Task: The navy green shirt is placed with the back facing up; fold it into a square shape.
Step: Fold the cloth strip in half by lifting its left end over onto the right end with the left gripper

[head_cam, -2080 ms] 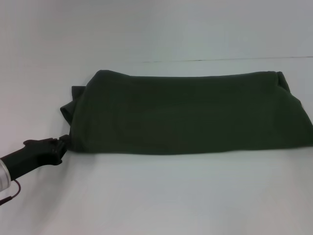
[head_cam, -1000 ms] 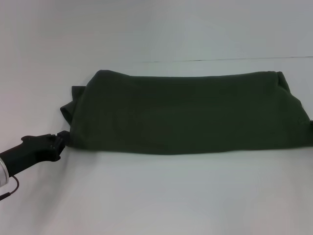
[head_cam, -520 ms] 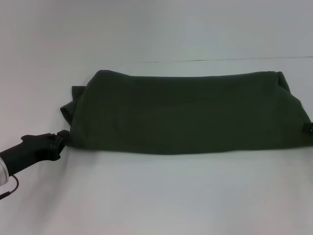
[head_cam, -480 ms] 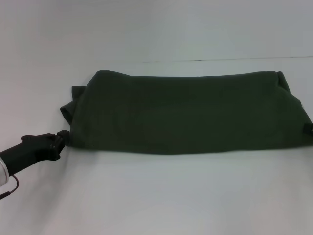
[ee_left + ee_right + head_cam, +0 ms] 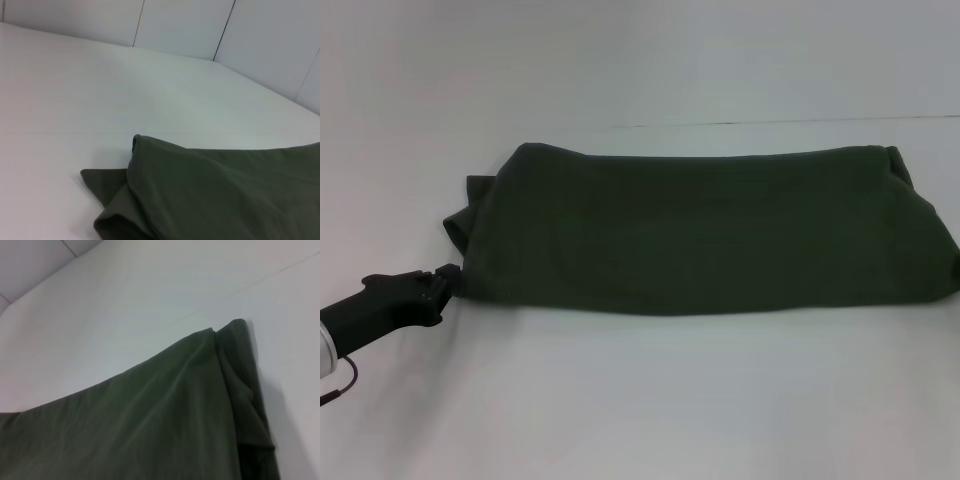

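White table: plain, matte surface. Bears one item, the navy green shirt, folded into a long band lying flat across it.

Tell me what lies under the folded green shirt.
The navy green shirt rests folded on the white table; a sleeve sticks out from beneath its left end. Anything else under it is covered. The left gripper sits at its near left corner.

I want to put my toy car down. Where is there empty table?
Bare white table lies in front of the dark olive-green cotton shirt, and behind it up to the wall. The shirt's left corner is crowded by the black left gripper.
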